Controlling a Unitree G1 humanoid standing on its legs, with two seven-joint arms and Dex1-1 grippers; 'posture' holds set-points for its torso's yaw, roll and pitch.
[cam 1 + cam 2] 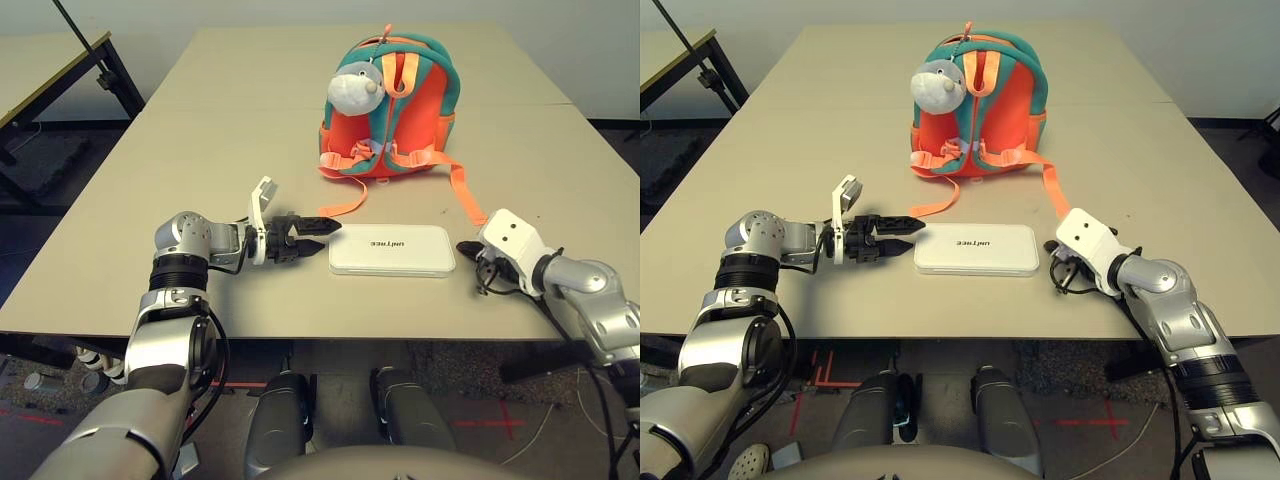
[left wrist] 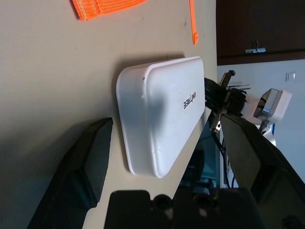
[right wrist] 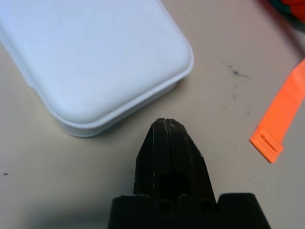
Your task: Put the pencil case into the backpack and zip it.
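Orange and teal, the backpack (image 1: 437, 125) stands upright towards the far part of the bench (image 1: 240, 130) in the left eye view, its shoulder straps (image 1: 462, 190) facing the robot and their loose ends lying on the bench. A grey plush dolphin (image 1: 355, 90) hangs against its upper left side. The white pencil case (image 1: 391, 251) lies flat on the bench, outside the backpack and nearer the robot, its long side running left to right and small dark lettering (image 1: 388, 243) on its top. The left gripper (image 1: 333, 237) is just beside the left end of the case, and the right gripper (image 1: 468, 249) is near the right end. In the right eye view, the two silver forearms (image 1: 745, 290) (image 1: 1180, 325) reach in over the bench from either side. In the left wrist view, the left fingers are wide apart with nothing held between them; the case lies ahead, its side wall and lettered top both visible. In the right wrist view, the right fingers are closed together, tips meeting, with nothing in them. They point past a rounded corner of the case, clear of it, with a strap end lying farther off.
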